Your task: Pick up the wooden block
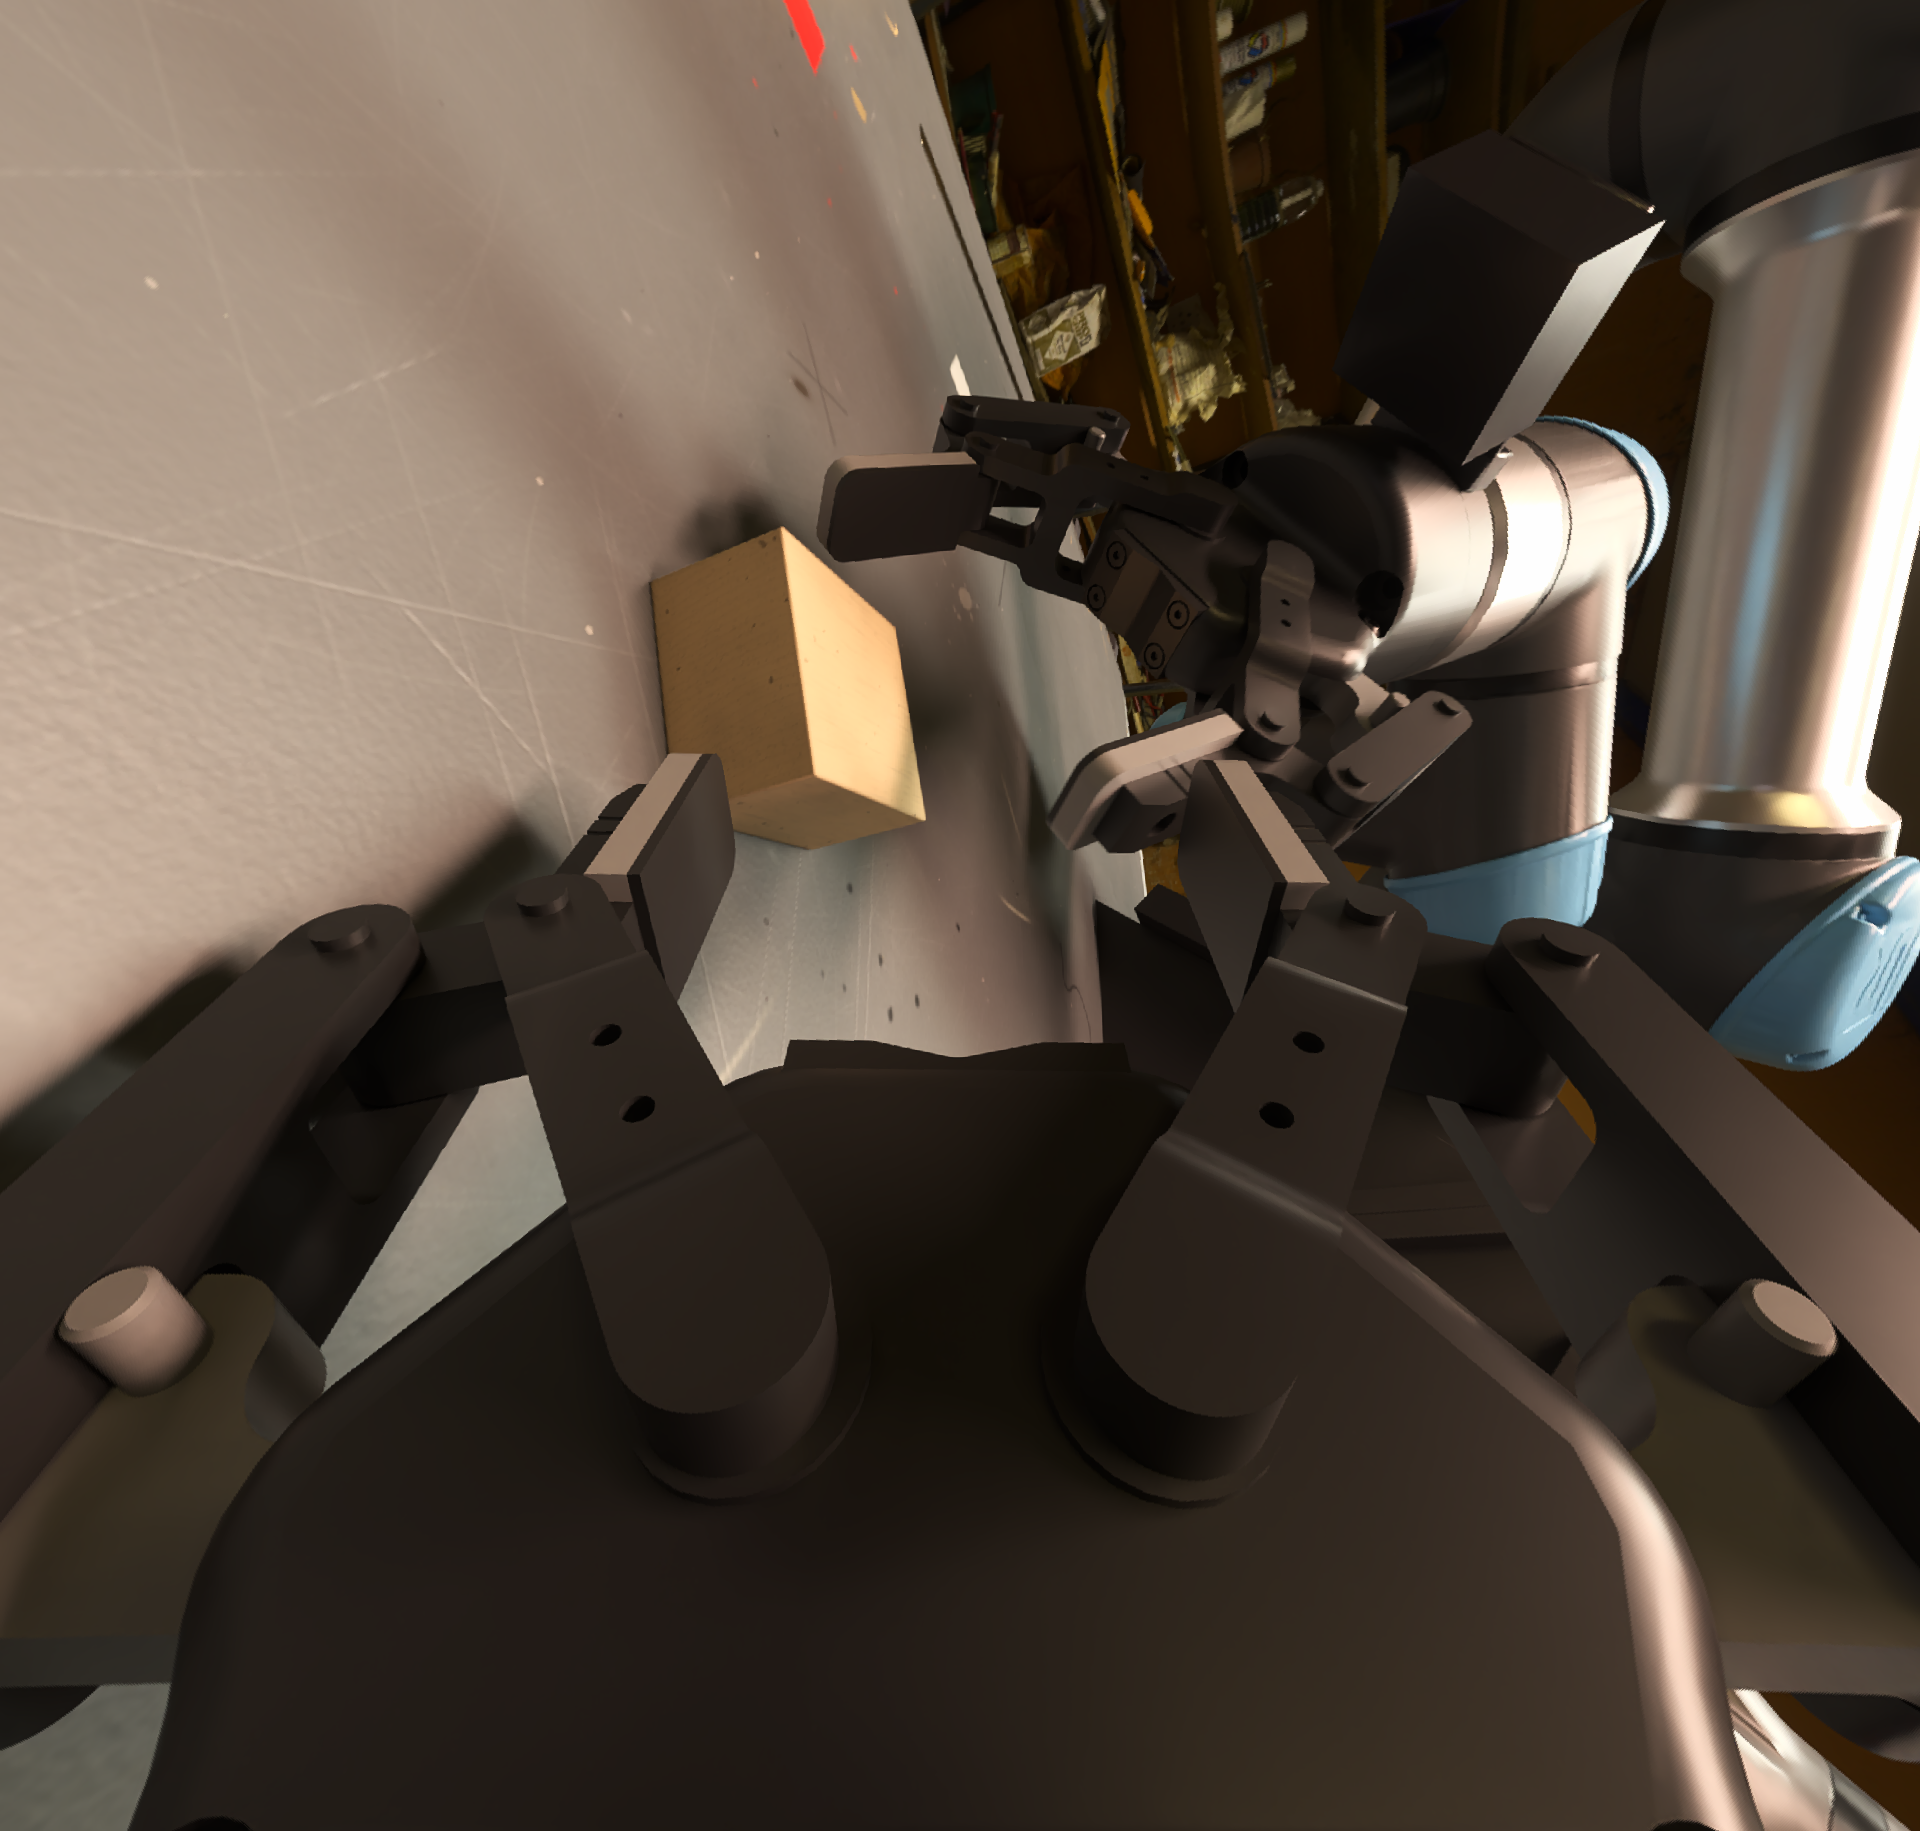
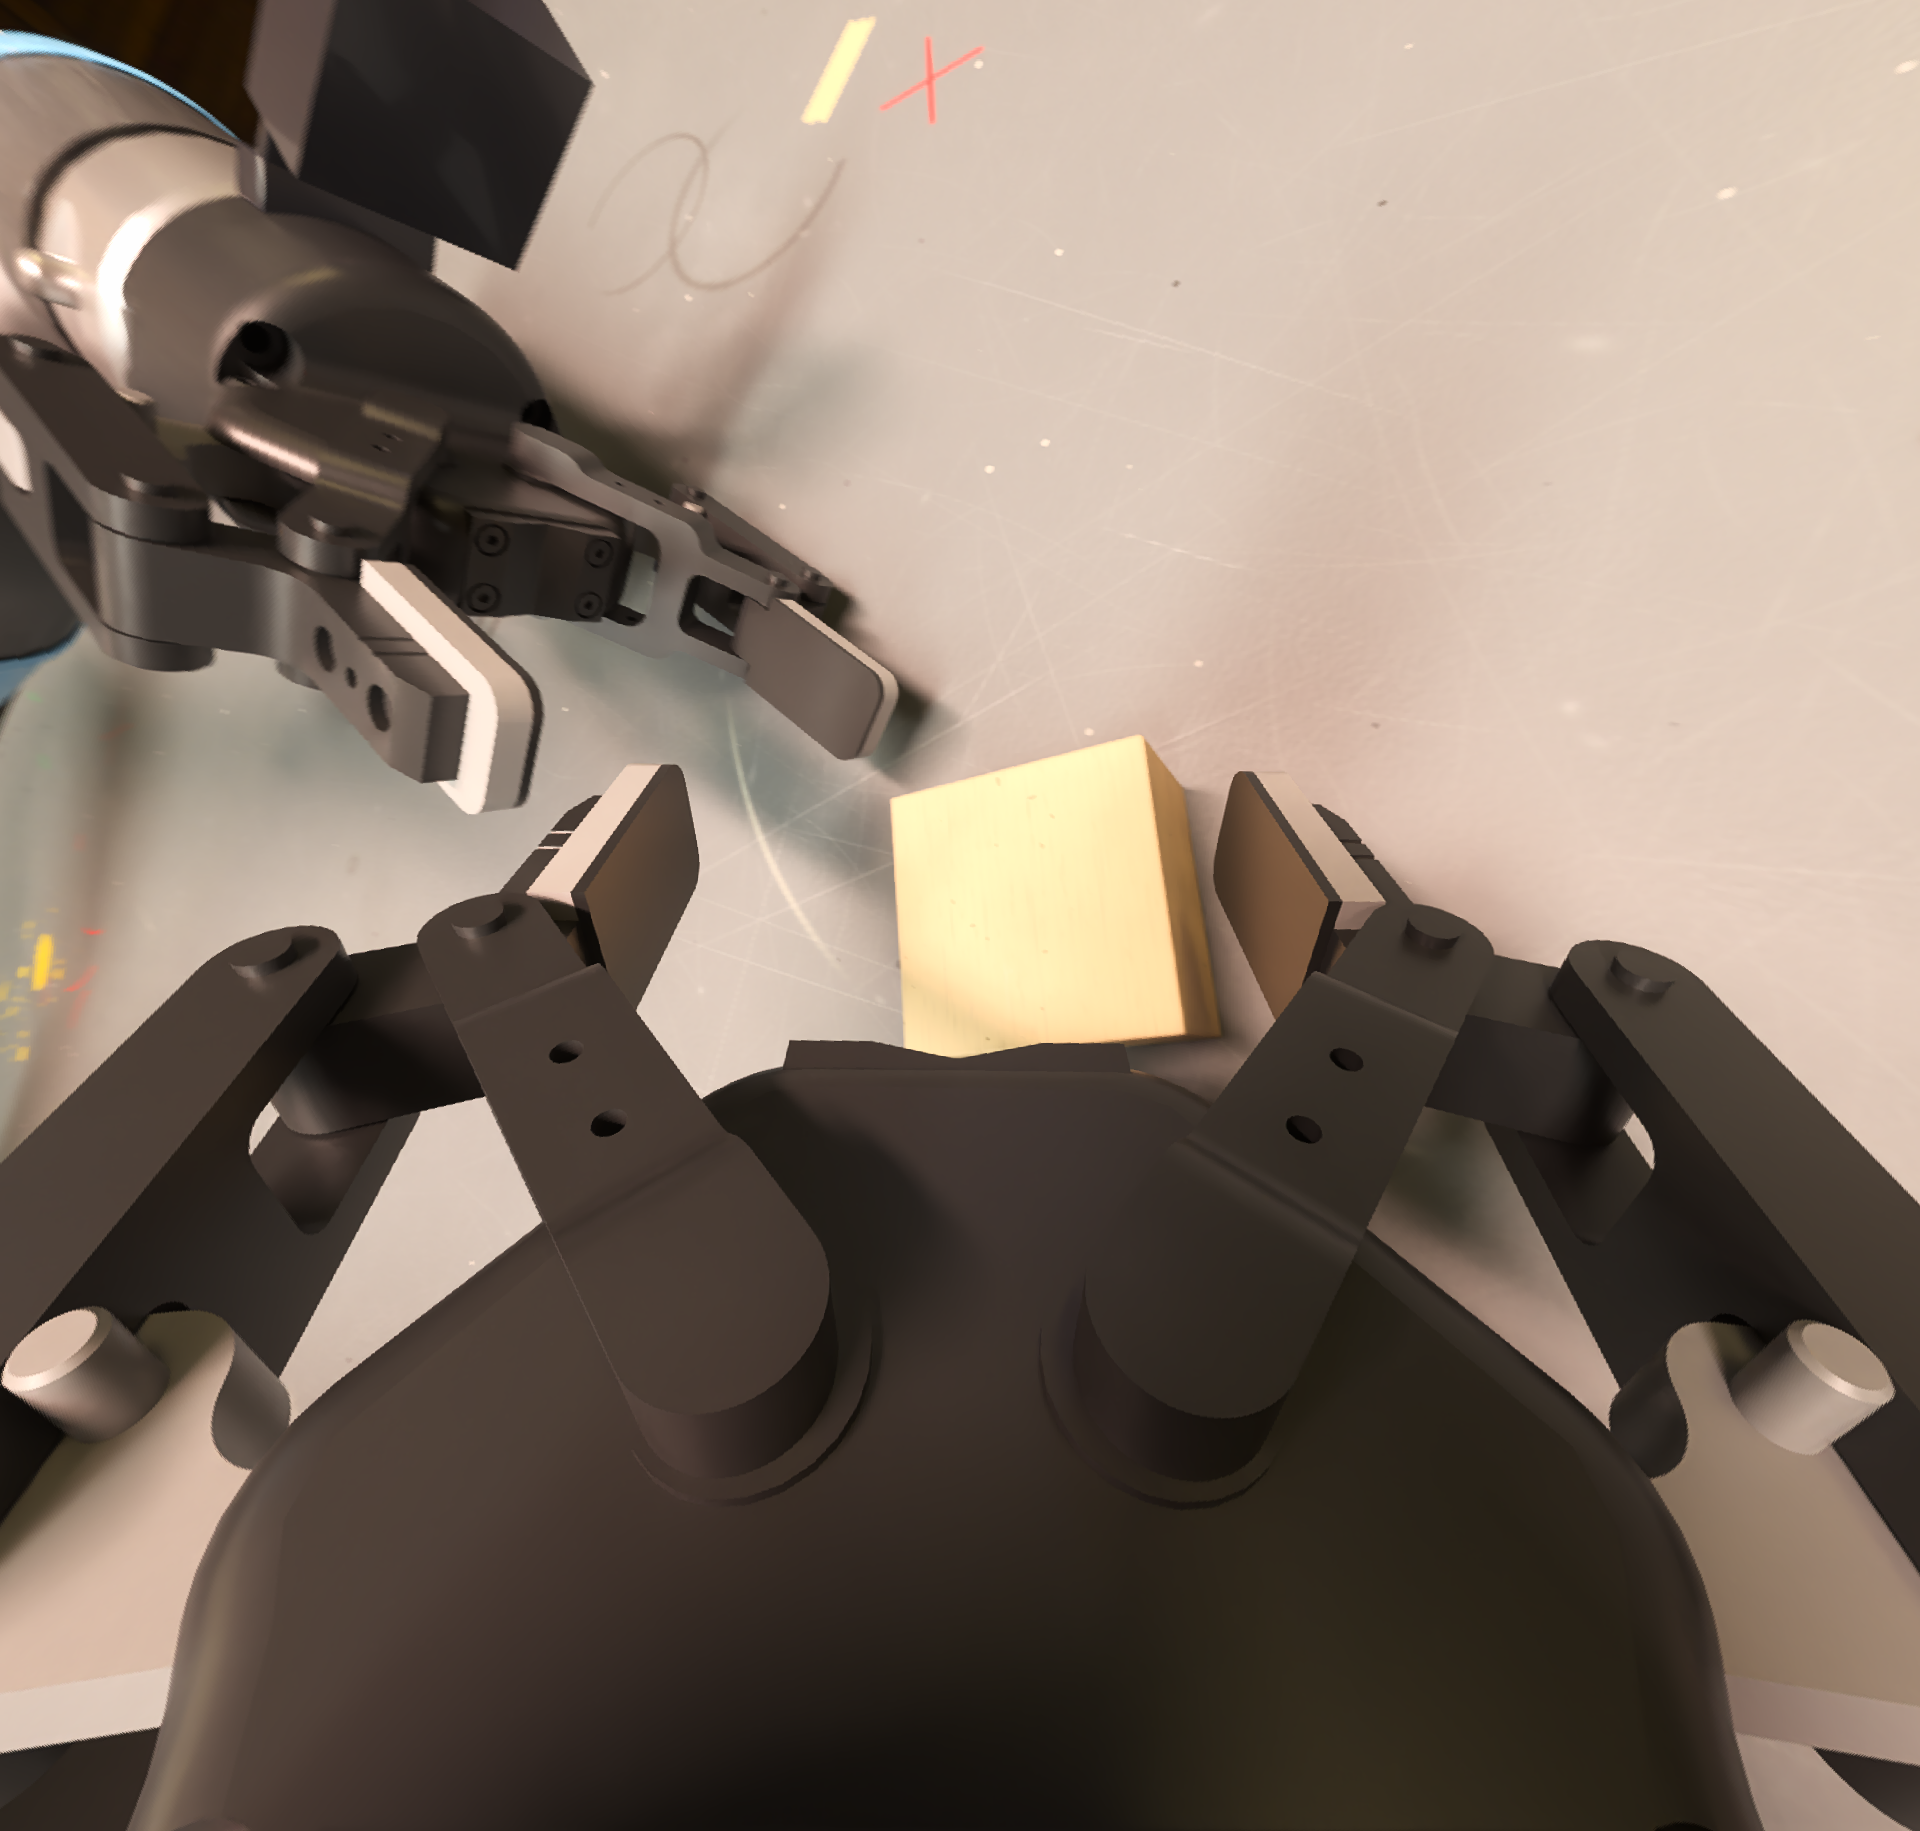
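The wooden block [image 2: 1044,903] is seen resting on the scratched tabletop [image 2: 1455,327], between the spread jaws of the right gripper [image 2: 956,846], seemingly just untouched. The left gripper [image 1: 966,825] is likewise held spread, beside the block.

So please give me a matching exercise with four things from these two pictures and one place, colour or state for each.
Things:
1. wooden block
2. right gripper
3. left gripper
4. red cross mark

Descriptions:
a. drawn on the table
b. open, beside the block
c. pale tan cube resting on the table
d. open, fingers on both sides of the block

Pairs: 1-c, 2-d, 3-b, 4-a
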### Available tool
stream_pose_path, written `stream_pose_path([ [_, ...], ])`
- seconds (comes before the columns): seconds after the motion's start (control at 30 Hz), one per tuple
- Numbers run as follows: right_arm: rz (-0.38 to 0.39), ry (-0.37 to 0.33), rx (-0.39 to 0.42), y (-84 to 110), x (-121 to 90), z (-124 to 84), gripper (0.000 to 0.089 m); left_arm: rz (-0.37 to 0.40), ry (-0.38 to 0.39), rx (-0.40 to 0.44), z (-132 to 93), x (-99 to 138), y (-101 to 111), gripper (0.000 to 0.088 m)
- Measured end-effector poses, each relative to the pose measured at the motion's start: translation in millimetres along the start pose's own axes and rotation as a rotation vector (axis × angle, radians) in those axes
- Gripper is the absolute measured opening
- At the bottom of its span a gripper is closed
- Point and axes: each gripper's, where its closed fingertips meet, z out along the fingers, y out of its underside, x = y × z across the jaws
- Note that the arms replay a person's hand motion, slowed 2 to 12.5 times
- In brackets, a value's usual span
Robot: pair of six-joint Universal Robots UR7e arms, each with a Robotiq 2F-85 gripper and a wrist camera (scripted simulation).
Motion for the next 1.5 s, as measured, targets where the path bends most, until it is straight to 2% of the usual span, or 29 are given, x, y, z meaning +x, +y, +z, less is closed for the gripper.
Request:
stream_pose_path([
  [0.13, -0.066, 0.110, -0.036, 2.4, 9.5, -7.7, 0.0854, 0.026, 0.016, 0.040, 2.0, 6.3, -5.2, 0.0736],
  [0.3, -0.157, 0.224, -0.084, 3.2, 13.1, -9.6, 0.0854, 0.087, 0.006, 0.115, -11.9, 16.6, -12.3, 0.0705],
  [0.43, -0.231, 0.301, -0.157, 6.3, 17.8, -4.1, 0.0854, 0.172, -0.038, 0.176, -30.8, 28.2, -19.4, 0.0670],
  [0.57, -0.275, 0.351, -0.264, 13.3, 23.8, 2.9, 0.0854, 0.296, -0.115, 0.225, -52.9, 42.8, -29.7, 0.0649],
  [0.7, -0.291, 0.373, -0.363, 20.7, 27.2, 7.6, 0.0854, 0.450, -0.223, 0.278, -80.0, 57.9, -45.4, 0.0639],
  [0.77, -0.300, 0.381, -0.399, 22.5, 28.5, 8.4, 0.0821, 0.533, -0.286, 0.314, -96.3, 65.4, -56.6, 0.0639],
  [0.9, -0.329, 0.373, -0.446, 24.9, 27.4, 9.7, 0.0655, 0.674, -0.402, 0.376, -129.4, 79.1, -81.1, 0.0670],
  [0.97, -0.336, 0.377, -0.454, 24.3, 28.2, 9.4, 0.0611, 0.723, -0.448, 0.396, -145.3, 85.4, -94.2, 0.0706],
  [1.23, -0.335, 0.356, -0.478, 25.3, 28.4, 10.9, 0.0612, 0.880, -0.534, 0.474, -200.1, 116.0, -155.2, 0.0780],
  [1.37, -0.333, 0.346, -0.486, 26.1, 29.2, 12.6, 0.0614, 0.963, -0.540, 0.488, -217.6, 127.1, -184.6, 0.0785],
  [1.43, -0.336, 0.346, -0.488, 25.7, 29.5, 12.6, 0.0614, 1.002, -0.517, 0.470, -221.3, 130.9, -195.7, 0.0724],
  [1.47, -0.339, 0.346, -0.490, 25.6, 29.6, 12.5, 0.0611, 1.017, -0.499, 0.455, -222.0, 132.4, -200.1, 0.0649],
  [1.5, -0.342, 0.346, -0.492, 25.6, 29.5, 12.3, 0.0608, 1.027, -0.479, 0.441, -222.7, 133.5, -204.0, 0.0537],
])
